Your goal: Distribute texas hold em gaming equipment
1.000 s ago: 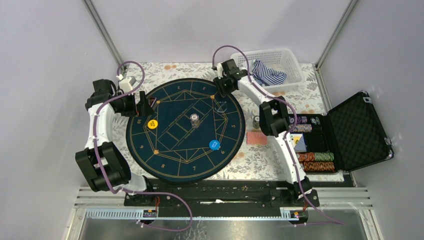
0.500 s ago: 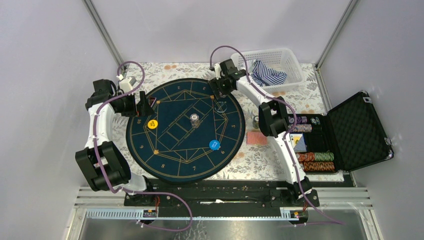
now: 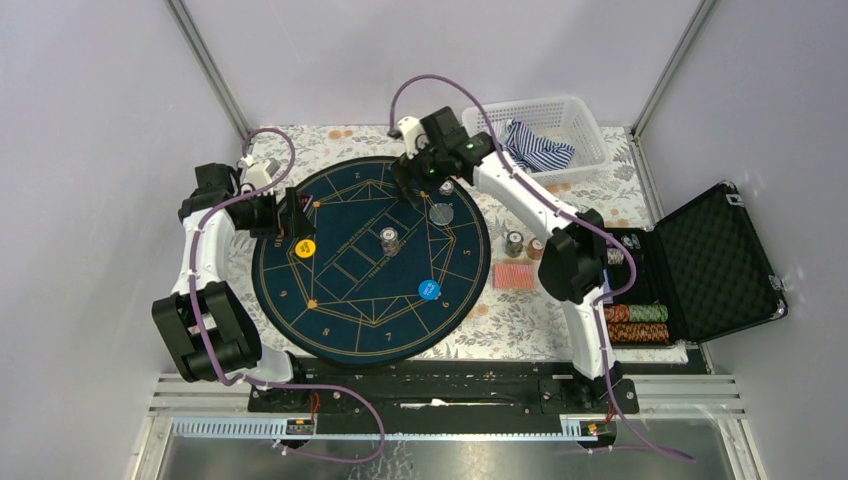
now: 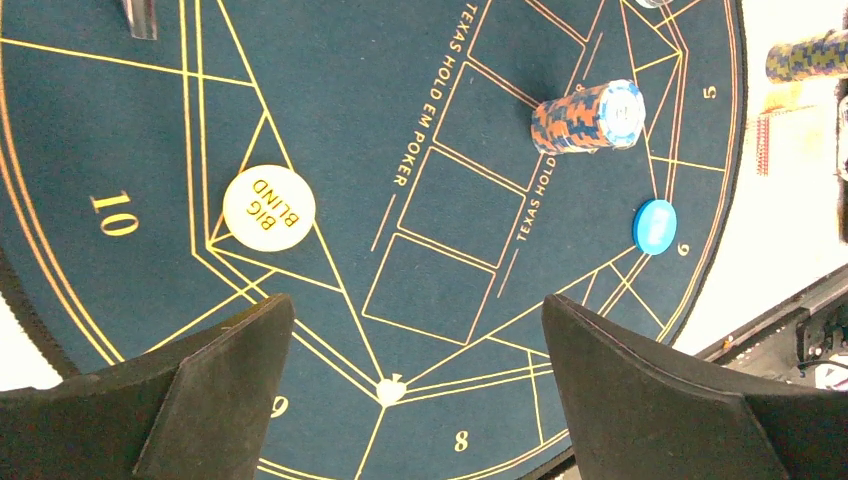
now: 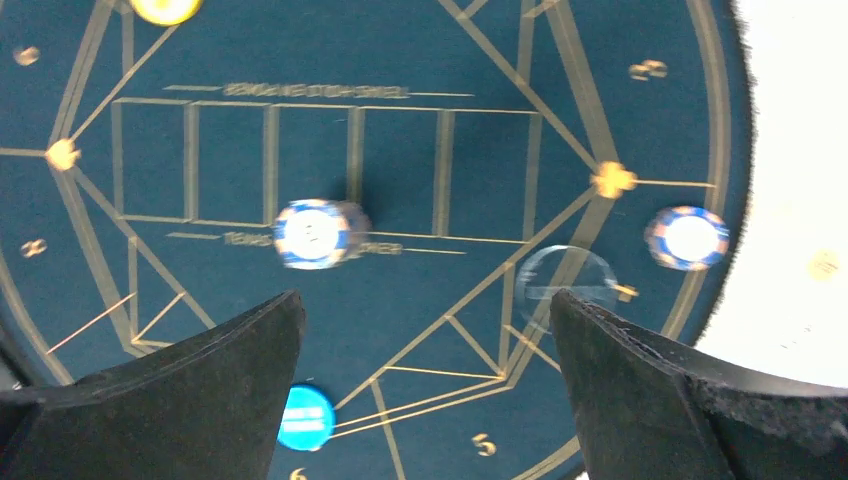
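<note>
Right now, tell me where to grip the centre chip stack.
Grip the chip stack across its round side wall, low down so all chips are caught, coming from straight above. It stands upright on the mat as a short cylinder, with bare felt all round, so both sides look reachable.

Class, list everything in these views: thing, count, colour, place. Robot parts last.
mat: one, navy with gold lines, table centre.
chip stack: one, orange-blue, mat centre.
big blind disc: one, yellow-orange, mat's left.
blue disc: one, blue, mat's near right.
clear disc: one, see-through, mat's far right.
rim chip: one showing, blue-white, mat's far-right edge.
playing cards: one pile, red-backed, right of mat.
side stacks: two, dark and orange, beyond the cards.
case: one, black, open, far right, chip rows inside.
basket: one, white, far-right corner, holding striped cloth.
left claw: one, black, open, over mat's left.
right claw: one, black, open, over mat's far side.
</note>
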Motion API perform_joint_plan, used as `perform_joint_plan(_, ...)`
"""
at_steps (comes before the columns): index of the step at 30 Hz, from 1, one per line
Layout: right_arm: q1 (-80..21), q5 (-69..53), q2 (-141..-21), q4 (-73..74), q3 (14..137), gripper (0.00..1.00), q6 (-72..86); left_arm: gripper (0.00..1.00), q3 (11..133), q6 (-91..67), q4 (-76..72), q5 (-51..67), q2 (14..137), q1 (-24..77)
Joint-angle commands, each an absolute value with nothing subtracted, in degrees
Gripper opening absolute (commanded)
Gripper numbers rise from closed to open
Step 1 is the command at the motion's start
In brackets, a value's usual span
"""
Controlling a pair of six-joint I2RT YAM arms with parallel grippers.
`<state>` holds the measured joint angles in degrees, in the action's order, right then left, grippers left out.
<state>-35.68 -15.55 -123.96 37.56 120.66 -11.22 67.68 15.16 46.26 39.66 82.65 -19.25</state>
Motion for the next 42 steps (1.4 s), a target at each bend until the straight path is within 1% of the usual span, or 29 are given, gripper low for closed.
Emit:
perform_joint_plan(1, -40.9, -17.3, -122.3, 38.0, 117.4, 1.00, -11.9, 0.99, 67.7, 14.3, 43.7, 39.6, 80.9, -18.4)
perform_joint_plan(9, -45.0, -14.2, -126.0, 38.2, 117.9, 1.00, -12.1, 0.99, 67.6, 13.9, 43.5, 40.1, 81.1, -18.4)
perform_joint_plan(16, -47.2, -11.7, -131.4, 39.4, 122.0, 1.00, -12.1, 0.99, 67.4, 14.0, 43.3, 40.3, 81.5, -18.3)
perform_joint_plan(20, -47.9, -8.9, -133.4, 38.9, 122.9, 0.97, -12.6, 0.99, 67.7, 14.2, 43.3, 40.1, 81.3, -18.4)
perform_joint_plan(23, -47.9, -8.1, -135.1, 39.4, 124.5, 0.91, -12.7, 0.99, 67.7, 14.4, 43.3, 39.8, 81.3, -18.3)
perform_joint_plan(33, -48.1, -9.2, -136.2, 39.9, 125.8, 0.55, -12.2, 0.99, 68.3, 14.5, 43.3, 39.5, 81.8, -18.3)
perform_joint_plan(37, -48.2, -11.4, -134.2, 42.4, 126.0, 0.45, -12.4, 0.99, 68.5, 14.5, 43.3, 39.7, 81.7, -18.4)
perform_joint_plan(40, -48.1, -11.4, -129.1, 42.0, 123.0, 0.39, -13.2, 0.99, 68.3, 14.7, 43.3, 39.8, 81.3, -18.3)
perform_joint_plan(42, -47.9, -10.9, -125.2, 40.7, 119.5, 0.39, -14.0, 0.99, 68.3, 14.9, 43.4, 39.8, 81.1, -18.2)
